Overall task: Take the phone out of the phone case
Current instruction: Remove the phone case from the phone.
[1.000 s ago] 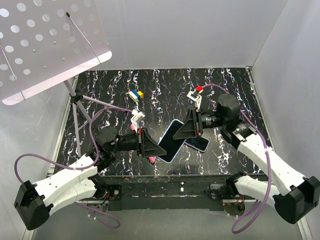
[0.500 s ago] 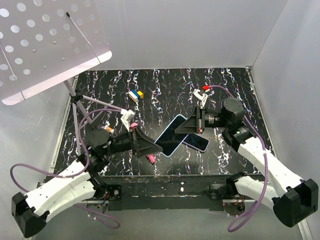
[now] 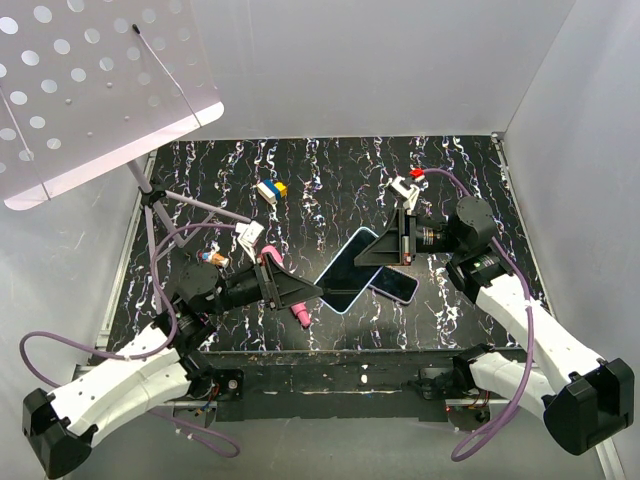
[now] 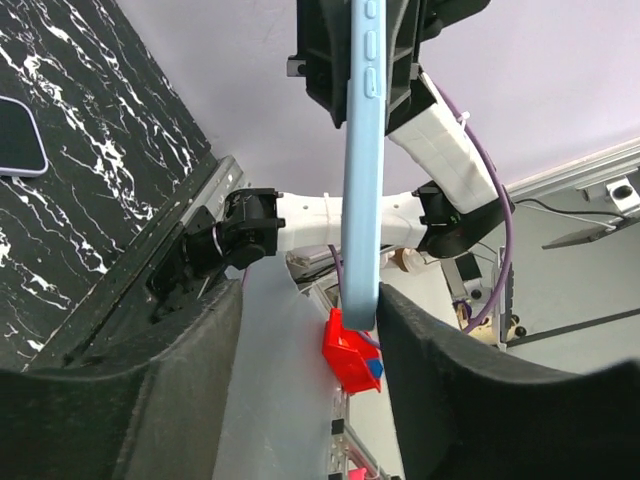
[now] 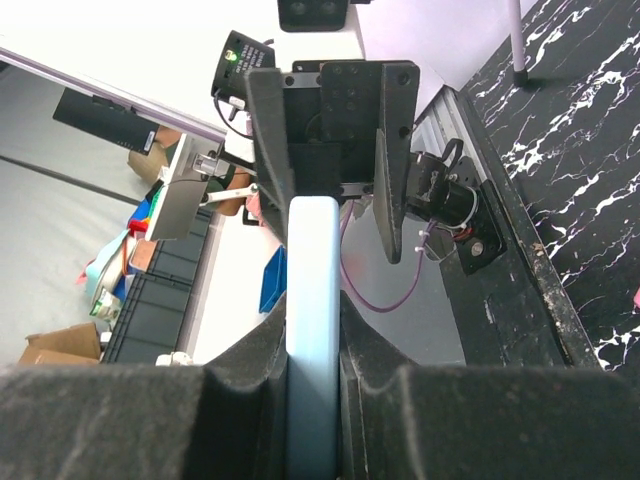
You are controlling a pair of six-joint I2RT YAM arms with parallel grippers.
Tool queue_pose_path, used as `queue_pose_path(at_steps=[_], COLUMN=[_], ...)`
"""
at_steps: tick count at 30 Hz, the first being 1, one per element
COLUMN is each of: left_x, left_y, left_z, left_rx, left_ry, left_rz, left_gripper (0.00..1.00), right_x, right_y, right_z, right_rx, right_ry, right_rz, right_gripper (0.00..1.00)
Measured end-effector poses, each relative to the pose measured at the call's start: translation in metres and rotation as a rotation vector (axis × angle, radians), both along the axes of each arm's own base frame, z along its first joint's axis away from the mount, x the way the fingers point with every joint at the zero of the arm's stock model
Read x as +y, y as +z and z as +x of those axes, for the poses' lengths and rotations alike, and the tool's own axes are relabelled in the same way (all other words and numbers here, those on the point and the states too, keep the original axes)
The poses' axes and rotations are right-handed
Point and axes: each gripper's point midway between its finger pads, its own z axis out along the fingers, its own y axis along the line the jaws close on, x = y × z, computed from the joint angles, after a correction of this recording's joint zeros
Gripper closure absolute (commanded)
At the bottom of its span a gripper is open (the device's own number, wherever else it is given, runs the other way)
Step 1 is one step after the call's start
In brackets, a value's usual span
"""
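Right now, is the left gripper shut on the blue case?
Open. Left gripper straddles the blue case; clear gap beside it.

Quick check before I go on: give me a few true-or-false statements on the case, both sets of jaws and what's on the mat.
1. The right gripper has its jaws clamped on the light blue case. True.
2. The left gripper has its jaws shut tight on the case. False: they stand open around its end, with a gap on one side.
3. The case lies flat on the mat. False: it is held up between the arms.
4. A dark device with a lavender rim lies on the mat. True.
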Motion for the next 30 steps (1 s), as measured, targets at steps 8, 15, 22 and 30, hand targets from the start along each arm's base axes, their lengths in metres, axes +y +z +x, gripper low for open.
queue_pose_path(at_steps=[8,15,22,30], left_x=[-0.007,-0.015,-0.019,-0.02], left_y=[0.011,0.015,0.036,0.06], left_z=[-0.003,-0.008,-0.021,-0.026], left_rx=[-0.036,-0.07,-0.187,-0.298], left_ry=[-0.05,-0.133,-0.254,-0.307], left_rz=[-0.025,-0.032,-0.121,-0.167], left_gripper=[0.86,1.0,1.0,1.0], right_x=[0.0,-0.002,-0.005,-0.005], right_y=[-0.002,-0.002,0.014,0.033], right_z=[-0.002,0.0,-0.003,-0.003], right_rx=[0.024,0.024,0.007,0.014], right_ry=[0.009,0.041,0.141,0.204], right_rz=[-0.001,0.002,0.059,0.141], right_gripper=[0.99,0.99,0.99,0.99])
